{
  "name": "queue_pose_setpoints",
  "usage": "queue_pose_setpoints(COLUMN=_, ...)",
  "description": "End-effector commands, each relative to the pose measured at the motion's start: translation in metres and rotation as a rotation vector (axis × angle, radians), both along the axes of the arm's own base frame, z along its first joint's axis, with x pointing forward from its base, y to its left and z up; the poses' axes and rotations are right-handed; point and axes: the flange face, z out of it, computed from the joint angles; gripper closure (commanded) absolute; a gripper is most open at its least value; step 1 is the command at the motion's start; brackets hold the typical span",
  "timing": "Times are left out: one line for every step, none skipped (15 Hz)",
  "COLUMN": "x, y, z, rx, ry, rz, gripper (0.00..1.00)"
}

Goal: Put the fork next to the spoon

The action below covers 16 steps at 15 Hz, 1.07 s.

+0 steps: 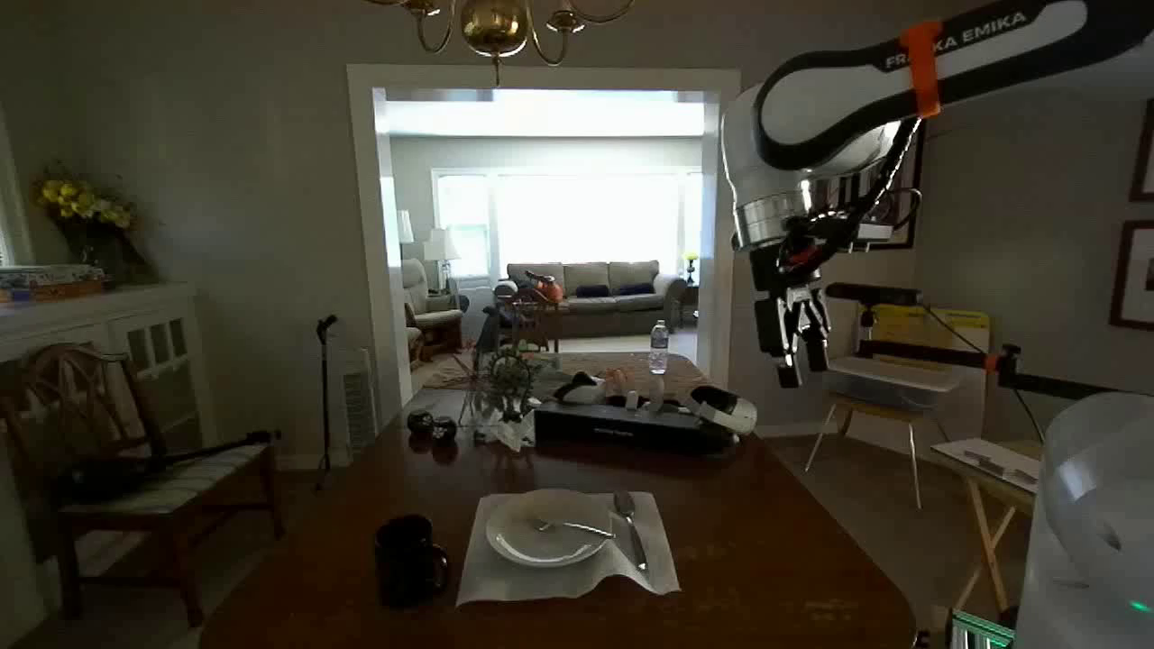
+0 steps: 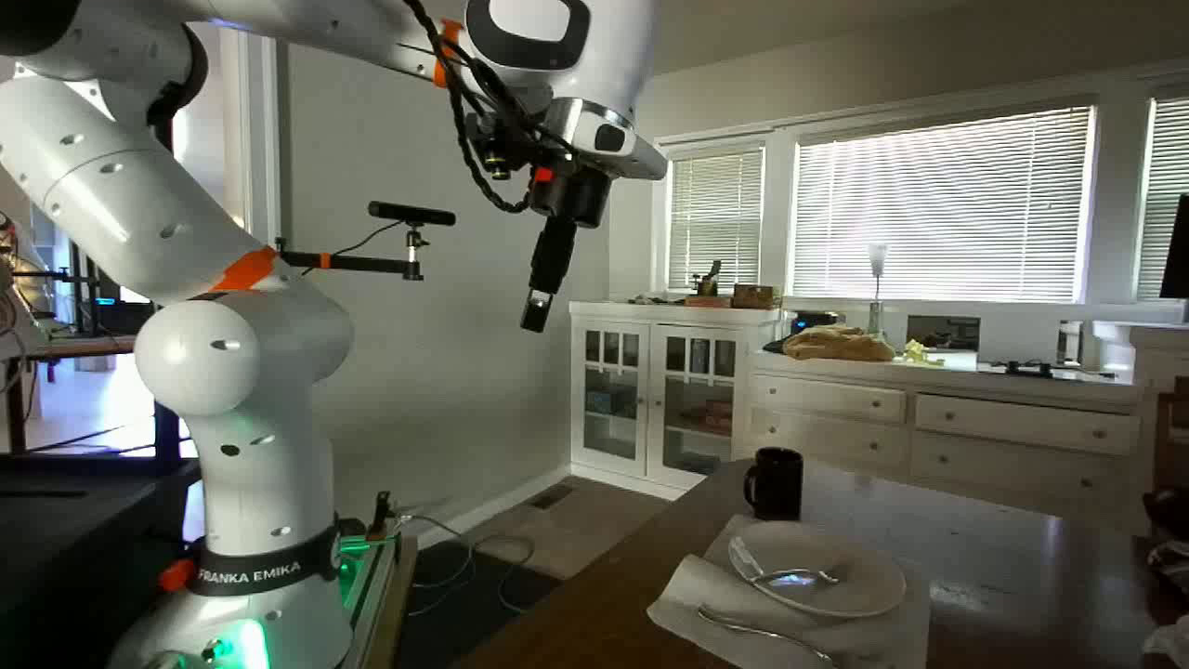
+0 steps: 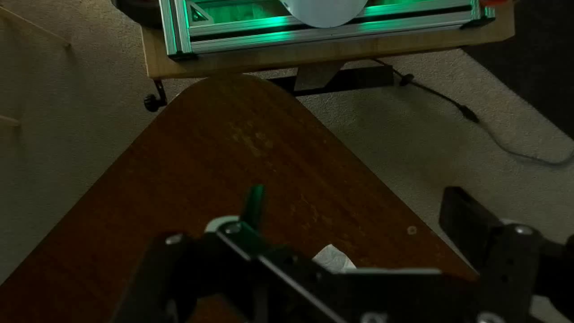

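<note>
Fingers (image 2: 536, 313), spread apart with nothing between them, hang well above the tabletop (image 2: 604, 624). In an exterior view, the spoon (image 2: 766, 633) lies toward their five o'clock on a white placemat (image 2: 689, 595); the fork (image 2: 788, 572), which the next reach probably aims at, rests on the white round plate (image 2: 881, 581), between four and five o'clock from them, long axis running roughly nine to three.
</note>
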Motion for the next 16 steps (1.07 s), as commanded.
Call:
queue_pose_setpoints(x=0.0, y=0.0, z=0.0, rx=0.0, ry=0.001, rz=0.0, gripper=0.0)
queue_pose_setpoints(x=0.0, y=0.0, z=0.0, rx=0.0, ry=0.001, rz=0.0, gripper=0.0)
queue_pose_setpoints(x=0.0, y=0.0, z=0.0, rx=0.0, ry=0.001, rz=0.0, gripper=0.0)
queue_pose_setpoints(x=0.0, y=0.0, z=0.0, rx=0.0, ry=0.001, rz=0.0, gripper=0.0)
queue_pose_setpoints(x=0.0, y=0.0, z=0.0, rx=0.0, ry=0.001, rz=0.0, gripper=0.0)
queue_pose_setpoints(x=0.0, y=0.0, z=0.0, rx=0.0, ry=0.001, rz=0.0, gripper=0.0)
queue_pose_setpoints(x=0.0, y=0.0, z=0.0, rx=0.0, ry=0.001, rz=0.0, gripper=0.0)
queue_pose_setpoints(x=0.0, y=0.0, z=0.0, rx=0.0, ry=0.001, rz=0.0, gripper=0.0)
queue_pose_setpoints(x=0.0, y=0.0, z=0.0, rx=0.0, ry=0.001, rz=0.0, gripper=0.0)
queue_pose_setpoints(x=0.0, y=0.0, z=0.0, rx=0.0, ry=0.001, rz=0.0, gripper=0.0)
queue_pose_setpoints(x=0.0, y=0.0, z=0.0, rx=0.0, ry=0.001, rz=0.0, gripper=0.0)
queue_pose_setpoints(x=0.009, y=-0.006, z=-0.008, rx=-0.015, ry=-0.006, rz=-0.007, gripper=0.0)
queue_pose_setpoints(x=0.015, y=-0.009, z=-0.012, rx=-0.011, ry=-0.01, rz=0.007, gripper=0.0)
queue_pose_setpoints(x=0.021, y=-0.01, z=-0.013, rx=-0.013, ry=-0.03, rz=0.021, gripper=0.0)
queue_pose_setpoints(x=0.027, y=-0.011, z=-0.014, rx=-0.014, ry=-0.051, rz=0.035, gripper=0.0)
queue_pose_setpoints(x=0.034, y=-0.013, z=-0.016, rx=-0.02, ry=-0.09, rz=0.055, gripper=0.0)
